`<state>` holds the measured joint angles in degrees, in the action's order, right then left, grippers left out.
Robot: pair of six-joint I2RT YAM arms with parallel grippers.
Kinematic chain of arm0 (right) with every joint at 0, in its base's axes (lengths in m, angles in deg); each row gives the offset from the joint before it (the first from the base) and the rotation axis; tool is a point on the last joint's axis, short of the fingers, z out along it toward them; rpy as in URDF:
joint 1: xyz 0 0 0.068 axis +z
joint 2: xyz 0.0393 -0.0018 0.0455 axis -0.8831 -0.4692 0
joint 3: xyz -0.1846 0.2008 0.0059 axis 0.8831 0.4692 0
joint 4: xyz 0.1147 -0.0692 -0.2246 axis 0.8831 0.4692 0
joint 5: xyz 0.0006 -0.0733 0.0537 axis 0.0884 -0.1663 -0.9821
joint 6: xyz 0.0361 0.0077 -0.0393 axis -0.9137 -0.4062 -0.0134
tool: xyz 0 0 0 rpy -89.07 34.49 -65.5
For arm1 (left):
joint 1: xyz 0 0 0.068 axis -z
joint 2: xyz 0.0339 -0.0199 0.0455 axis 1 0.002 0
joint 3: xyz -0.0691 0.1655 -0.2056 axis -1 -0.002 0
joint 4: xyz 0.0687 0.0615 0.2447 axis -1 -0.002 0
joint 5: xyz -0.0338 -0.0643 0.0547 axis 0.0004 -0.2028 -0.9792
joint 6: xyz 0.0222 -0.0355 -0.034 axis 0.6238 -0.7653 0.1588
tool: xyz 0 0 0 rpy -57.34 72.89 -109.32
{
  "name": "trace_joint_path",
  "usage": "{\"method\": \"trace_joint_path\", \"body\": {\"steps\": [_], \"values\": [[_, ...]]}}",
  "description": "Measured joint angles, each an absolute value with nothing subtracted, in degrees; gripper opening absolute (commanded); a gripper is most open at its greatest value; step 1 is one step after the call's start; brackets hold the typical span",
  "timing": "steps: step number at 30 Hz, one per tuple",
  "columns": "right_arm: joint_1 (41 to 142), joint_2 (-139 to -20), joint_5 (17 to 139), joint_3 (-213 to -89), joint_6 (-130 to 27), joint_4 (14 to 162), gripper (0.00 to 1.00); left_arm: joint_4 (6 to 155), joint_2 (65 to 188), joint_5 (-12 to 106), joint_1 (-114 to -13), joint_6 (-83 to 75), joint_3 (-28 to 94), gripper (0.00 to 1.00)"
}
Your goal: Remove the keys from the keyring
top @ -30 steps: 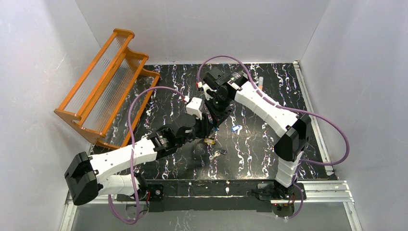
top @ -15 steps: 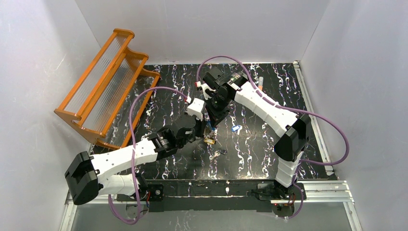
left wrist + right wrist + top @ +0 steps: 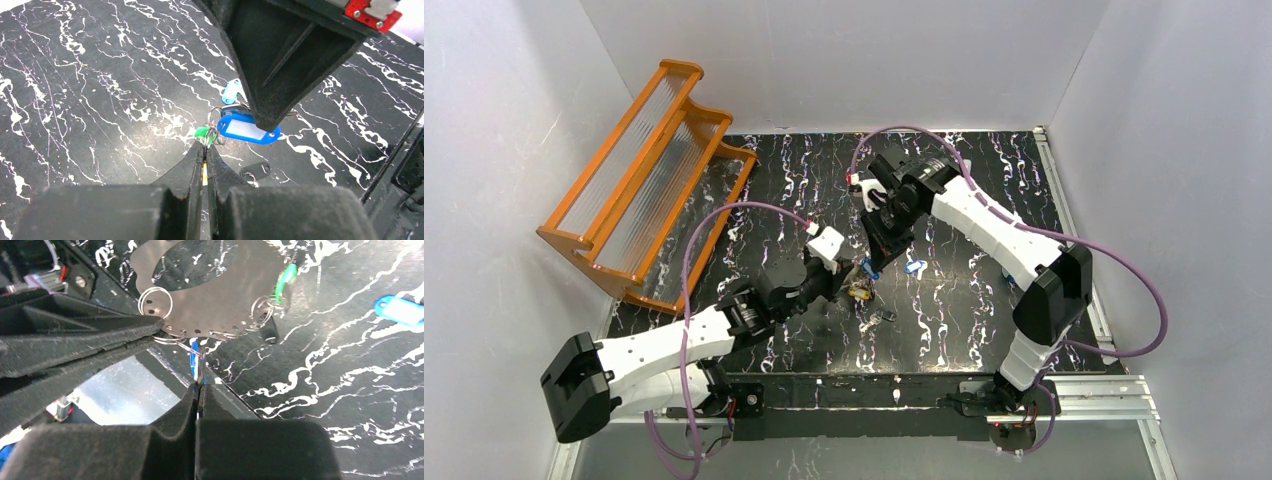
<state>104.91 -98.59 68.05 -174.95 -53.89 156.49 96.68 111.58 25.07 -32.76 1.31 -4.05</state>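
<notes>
Keyring: a flat, thin grey metal oval with small holes along its rim [image 3: 225, 315]. It sits between the two arms near the middle of the black, white-veined table [image 3: 984, 200] and is held well above it.

Left gripper [image 3: 205, 150]: closed tight. In the right wrist view its fingers pinch the oval's rim.

Right gripper [image 3: 198, 390]: also closed narrow, clamped on a blue plastic-headed key with a white label [image 3: 247, 131]. That key hangs from the rim on a small wire ring.

A green plastic-headed key [image 3: 285, 277] hangs at the oval's far side on its own small ring. Something brass-yellow shows in the bunch from above, but I cannot tell what it is.

Off the ring:
- a light blue tagged key [image 3: 914, 267] lies flat just right of the grippers
- a small dark key [image 3: 874, 318] lies nearer the arm bases
- both are apart from the oval

Judgement: partly done. Two pieces look freed. At least the blue and green ones are left, probably more. The step in hand appears to be working the blue key off while the left gripper steadies the oval.
</notes>
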Motion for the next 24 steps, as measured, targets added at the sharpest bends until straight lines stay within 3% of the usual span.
{"method": "trace_joint_path", "body": {"steps": [15, 24], "values": [[101.88, -90.92, 53.97, -155.17, -55.38, 142.59, 0.01, 110.86, 108.49, 21.77, -33.55, -10.58, -13.31, 0.00], [101.85, -90.20, 54.89, -154.69, -55.35, 141.25, 0.01, 117.88, 108.54, 19.78, -33.90, -14.47, -16.88, 0.00]]}}
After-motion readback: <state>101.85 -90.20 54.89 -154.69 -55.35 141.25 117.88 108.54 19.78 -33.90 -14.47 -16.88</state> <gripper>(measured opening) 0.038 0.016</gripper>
